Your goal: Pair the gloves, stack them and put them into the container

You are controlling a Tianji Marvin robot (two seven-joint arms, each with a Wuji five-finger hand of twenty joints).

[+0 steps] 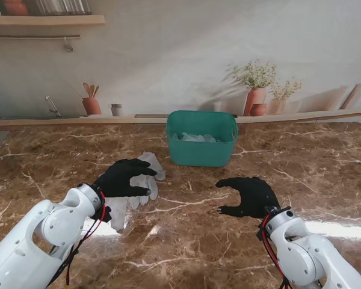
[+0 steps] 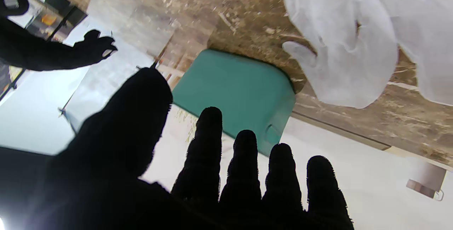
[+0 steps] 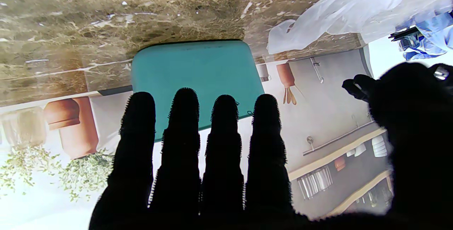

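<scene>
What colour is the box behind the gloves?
The container is teal green, clearest in the stand view.

Both arms are made of smooth white rounded shells with silver metal rings at the wrists. Red and black cables run along each forearm. The left hand [image 1: 125, 178] and right hand [image 1: 248, 195] wear black gloves (fuzzy texture, five fingers each).

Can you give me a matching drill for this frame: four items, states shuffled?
1. left hand
2. right hand
3. container
4. loose gloves

A. teal, pale gloves already inside
B. open, over bare table
C. white, on the table, left of the container
D. open, over the loose gloves

Pairs: 1-D, 2-B, 3-A, 4-C
</scene>
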